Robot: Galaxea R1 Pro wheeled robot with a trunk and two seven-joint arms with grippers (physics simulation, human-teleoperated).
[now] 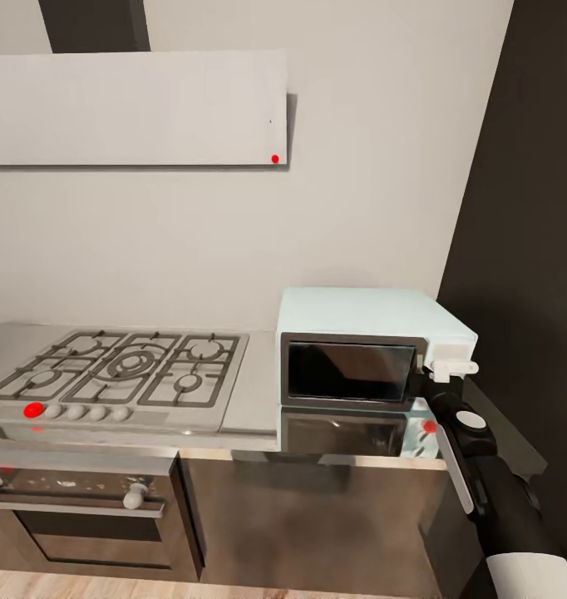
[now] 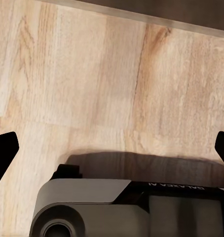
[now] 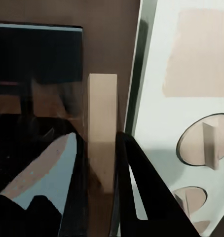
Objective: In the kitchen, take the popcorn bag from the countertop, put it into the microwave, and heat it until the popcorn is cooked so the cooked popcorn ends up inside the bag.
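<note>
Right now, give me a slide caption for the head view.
Right hand at the pale-blue box microwave's door edge, beside the steel gas hob on the grey steel countertop.

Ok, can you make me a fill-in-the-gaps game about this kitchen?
1. The microwave is pale ___.
2. It stands to the ___ of the hob.
3. The left tool hangs over a ___ floor.
Missing words: blue; right; wood.

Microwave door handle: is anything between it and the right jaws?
Nothing visible does. The handle stands right between the right gripper's jaws, beside the microwave's white knob panel.
</note>
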